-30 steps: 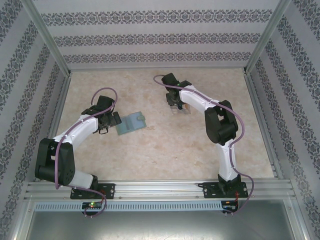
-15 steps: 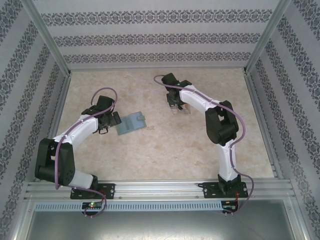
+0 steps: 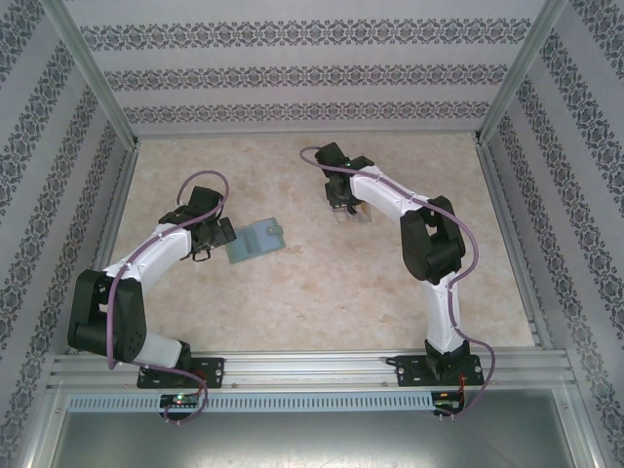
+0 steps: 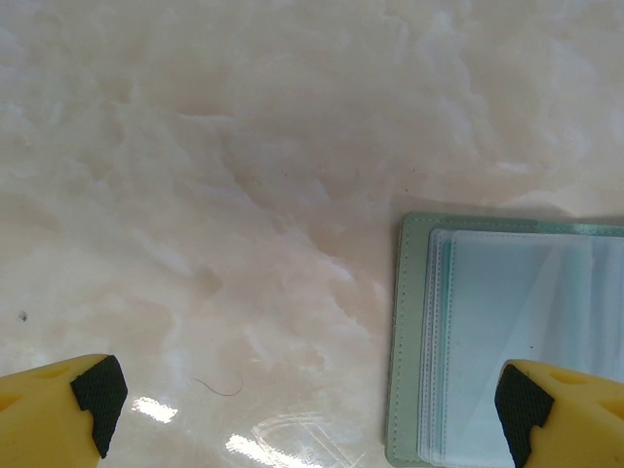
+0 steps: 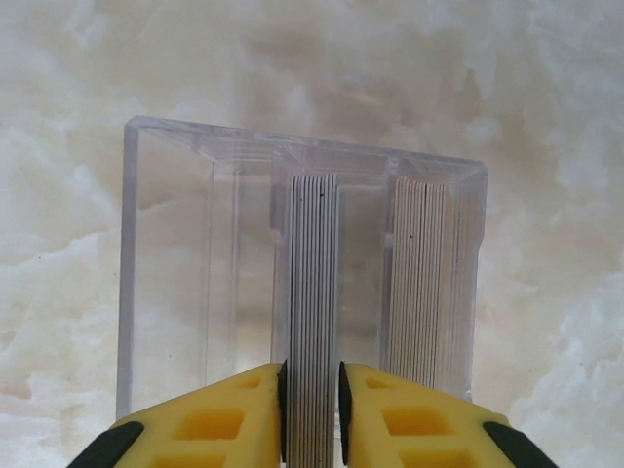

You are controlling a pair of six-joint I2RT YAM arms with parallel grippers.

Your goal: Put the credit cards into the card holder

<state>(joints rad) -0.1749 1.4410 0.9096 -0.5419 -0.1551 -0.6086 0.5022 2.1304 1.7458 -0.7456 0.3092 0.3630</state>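
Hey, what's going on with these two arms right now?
The right end effector is pinching a stack of credit cards that stands on edge inside a clear box, with a second stack beside it. The left end effector hangs wide open over the table beside the card holder, which lies open with its clear sleeves up. The sleeves in view look empty.

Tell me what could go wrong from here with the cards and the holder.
1. The right gripper pinches a whole stack of cards, so several may lift together and scatter.
2. The clear box may rise or tip with that stack, spilling the second stack.
3. The card holder lies unheld near the open left gripper; it may slide when a card is pushed in.
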